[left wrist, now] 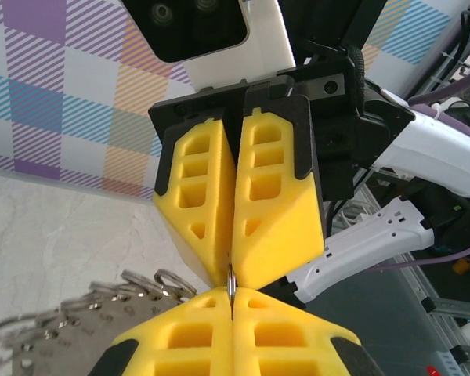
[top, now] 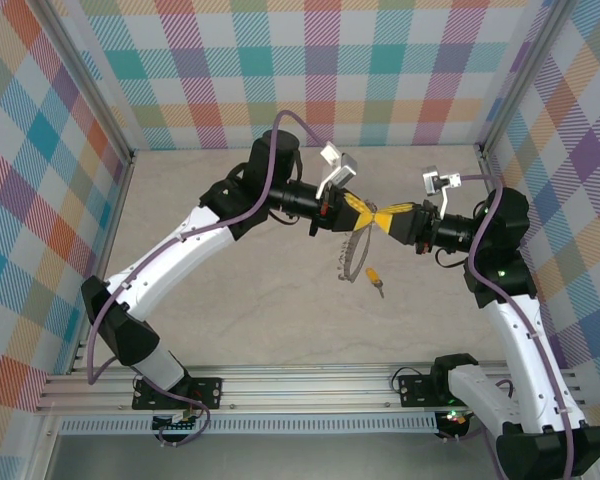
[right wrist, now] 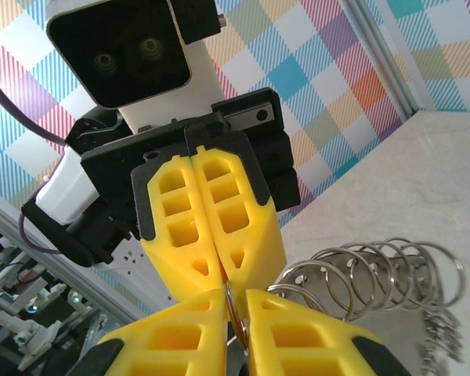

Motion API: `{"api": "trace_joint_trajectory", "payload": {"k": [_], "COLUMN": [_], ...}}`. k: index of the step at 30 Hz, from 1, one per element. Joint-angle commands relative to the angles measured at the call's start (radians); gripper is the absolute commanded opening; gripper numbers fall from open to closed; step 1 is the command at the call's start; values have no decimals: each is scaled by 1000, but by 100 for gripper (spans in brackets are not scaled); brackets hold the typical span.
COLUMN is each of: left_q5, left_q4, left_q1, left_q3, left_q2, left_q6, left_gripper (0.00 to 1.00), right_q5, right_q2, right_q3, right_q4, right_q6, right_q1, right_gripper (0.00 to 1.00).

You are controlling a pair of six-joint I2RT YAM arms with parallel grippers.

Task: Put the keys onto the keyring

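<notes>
Dark keyring (top: 350, 250), fringed with silvery wire loops (right wrist: 376, 274), hangs edge-on; tiny yellow-headed key (top: 375, 277) (blade dark) lies just beside its lower end.

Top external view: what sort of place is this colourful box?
Probably a robot test booth: multicoloured plaid walls enclose a pale stone-look tabletop, with two white-and-black robot arms bolted to a silver aluminium rail.

The desk (top: 230, 300) is a pale, faintly marbled beige slab, bare across most of its top. It is boxed in on three sides by walls hung with pastel plaid: the back wall (top: 310, 70), the left wall (top: 30, 200) and the right wall (top: 590, 150), all in teal, orange, purple and yellow squares. A ribbed aluminium rail (top: 310, 385) runs along the near edge of the desk. A slim silvery frame bar (top: 83, 80) marks the back-left corner.
</notes>
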Motion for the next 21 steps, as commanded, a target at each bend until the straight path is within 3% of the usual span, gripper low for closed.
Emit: {"api": "trace_joint_trajectory", "payload": {"k": [1, 5, 12, 16, 21], "left_q5": [26, 32, 8, -69, -164], "left_q4": [13, 9, 38, 153, 369], "left_q1": [6, 8, 14, 23, 63], "left_q3": [49, 69, 78, 27, -103], "left_q2": [22, 41, 63, 46, -12], "left_q6": [22, 22, 0, -59, -189], "left_gripper": [0, 0, 0, 24, 48], "right_q5": [-40, -44, 3, 105, 132], "right_q2": [4, 17, 34, 29, 66], "right_q3": [18, 21, 8, -24, -34], "right_q4": [30, 34, 61, 120, 232], "right_q6": [-8, -15, -28, -16, 30], "right_q1": [-4, -4, -4, -6, -7], "right_gripper": [11, 0, 0, 0, 0]}}
